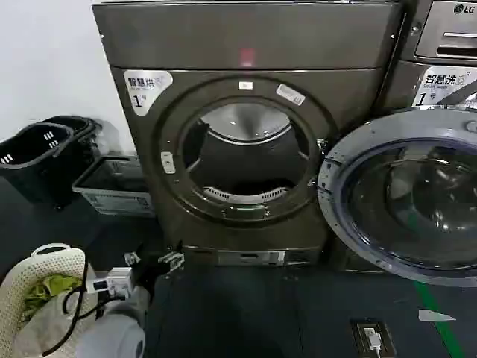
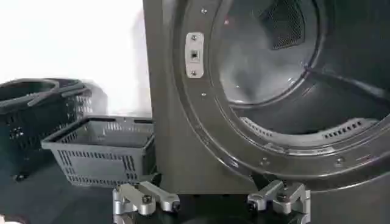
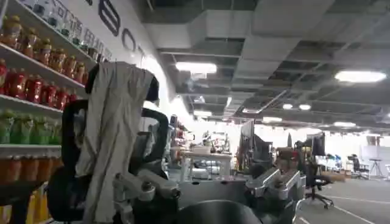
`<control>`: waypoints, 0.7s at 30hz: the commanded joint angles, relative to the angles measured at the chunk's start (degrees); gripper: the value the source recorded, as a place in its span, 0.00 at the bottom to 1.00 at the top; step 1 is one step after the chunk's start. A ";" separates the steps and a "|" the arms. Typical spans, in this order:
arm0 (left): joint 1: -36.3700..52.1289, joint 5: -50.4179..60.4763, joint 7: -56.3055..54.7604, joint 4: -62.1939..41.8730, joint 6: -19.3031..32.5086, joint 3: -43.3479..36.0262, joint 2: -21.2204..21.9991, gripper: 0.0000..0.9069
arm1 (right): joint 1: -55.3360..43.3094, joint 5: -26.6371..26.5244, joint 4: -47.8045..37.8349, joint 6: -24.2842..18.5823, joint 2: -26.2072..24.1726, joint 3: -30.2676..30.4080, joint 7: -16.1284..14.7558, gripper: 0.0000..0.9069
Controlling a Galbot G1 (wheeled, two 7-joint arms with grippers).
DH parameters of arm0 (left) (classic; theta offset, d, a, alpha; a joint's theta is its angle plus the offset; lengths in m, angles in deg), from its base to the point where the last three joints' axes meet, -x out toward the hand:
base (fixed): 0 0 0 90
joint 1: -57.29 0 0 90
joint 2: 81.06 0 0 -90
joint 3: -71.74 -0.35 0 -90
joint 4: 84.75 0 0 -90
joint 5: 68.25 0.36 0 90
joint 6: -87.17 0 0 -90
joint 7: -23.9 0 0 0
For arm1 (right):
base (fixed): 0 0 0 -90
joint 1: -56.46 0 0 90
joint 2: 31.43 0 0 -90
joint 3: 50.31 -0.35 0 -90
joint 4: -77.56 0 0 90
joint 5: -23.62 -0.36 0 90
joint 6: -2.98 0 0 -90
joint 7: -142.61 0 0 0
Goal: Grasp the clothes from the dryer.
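Standing at the far left of the head view are two dark baskets (image 1: 37, 153), nested close together against the white wall, and just right of them one grey basket (image 1: 115, 186) sits on the floor touching the dryer's lower corner. In front of these, at the bottom left corner, one white woven hamper (image 1: 33, 287) holds something green (image 1: 46, 287), most likely clothes.

Just right of the hamper, low before the machine, the left gripper (image 1: 153, 261) hangs with its fingers spread apart and nothing between them; in the left wrist view those fingers (image 2: 143, 198) point toward the base of the dryer, the grey basket near them.

One dryer (image 1: 246, 45) fills the middle, its round opening (image 1: 242, 153) uncovered, with no object between it and the gripper. Inside, the drum (image 1: 242, 123) shows bare metal; no garment can be made out there. The one door (image 1: 410, 198) is swung fully out to the right, covering the lower front of the second machine (image 1: 440, 45) beside it.

The right gripper (image 3: 213, 189) points away into a room with shelves of bottles (image 3: 36, 73) and a chair draped with one grey garment (image 3: 113, 128); its fingers are spread, holding nothing.
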 commanded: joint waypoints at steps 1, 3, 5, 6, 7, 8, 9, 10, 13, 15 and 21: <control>0.05 0.06 0.05 0.00 -2.81 0.02 -0.10 1.00 | 0.14 -0.98 -0.23 -1.51 0.07 0.81 1.20 1.00; 0.11 0.07 0.05 -0.16 -2.81 -0.01 -0.14 1.00 | 0.14 -2.81 -1.29 -4.63 -0.11 1.88 3.08 1.00; 0.15 0.07 0.05 -0.07 -2.81 0.01 -0.22 1.00 | 0.06 -3.43 -1.30 -4.68 -0.10 1.83 3.20 1.00; 0.18 0.05 0.05 -0.07 -2.81 0.06 -0.24 1.00 | 0.10 -3.58 -1.35 -4.70 -0.13 1.83 3.24 1.00; 0.24 0.05 0.04 -0.13 -2.81 0.10 -0.25 1.00 | 0.09 -3.91 -1.44 -4.78 -0.32 1.88 3.67 1.00; 0.23 0.04 0.03 -0.17 -2.81 0.07 -0.22 1.00 | 0.05 -4.47 -1.34 -4.63 -0.40 1.89 3.98 1.00; 0.23 0.05 0.02 -0.16 -2.81 0.00 -0.19 1.00 | 0.00 -4.44 -1.30 -4.50 -0.45 1.89 4.06 1.00; 0.27 0.04 0.04 -0.17 -2.81 -0.04 -0.15 1.00 | -0.04 -4.43 -1.25 -4.47 -0.45 1.92 4.25 1.00; 0.50 0.08 0.06 -0.25 -2.81 0.00 0.00 1.00 | -0.18 -4.47 -1.39 -4.57 -0.44 1.98 4.53 1.00; 0.47 0.04 0.06 -0.35 -2.81 -0.04 0.01 1.00 | -0.28 -4.50 -1.58 -4.59 -0.32 2.12 4.57 1.00; 0.34 0.06 0.15 -0.52 -2.81 -0.10 0.02 1.00 | -0.50 -4.49 -1.99 -4.67 -0.38 2.10 4.90 1.00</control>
